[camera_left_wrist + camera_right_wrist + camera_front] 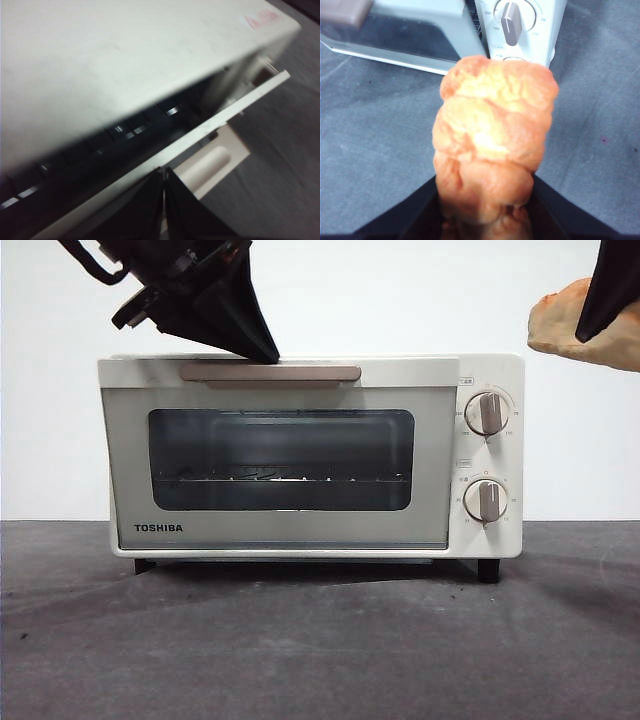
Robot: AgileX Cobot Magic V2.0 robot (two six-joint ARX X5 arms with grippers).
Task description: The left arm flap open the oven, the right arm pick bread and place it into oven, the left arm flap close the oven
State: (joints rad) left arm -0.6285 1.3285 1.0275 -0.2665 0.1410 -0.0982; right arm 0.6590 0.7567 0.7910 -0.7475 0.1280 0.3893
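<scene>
Judging by how things lie, I am early in the job: the oven (pixel 310 455), a cream box filling the middle of the grey desk (pixel 300 640), has its door only just cracked, a thin gap showing along the top edge in the left wrist view, while from the front it looks nearly shut. Inside I see only the bare wire rack (pixel 280 477), nothing on it. My left claw (pixel 164 172) has its jaws pressed together, holding nothing, tip at the door's top edge by the beige handle (pixel 270 372). My right claw (pixel 487 220) is clamped on the bread (pixel 495 135), held in the air off the oven's knob side. Left to do: swing the door fully down, load the bread, close up.
</scene>
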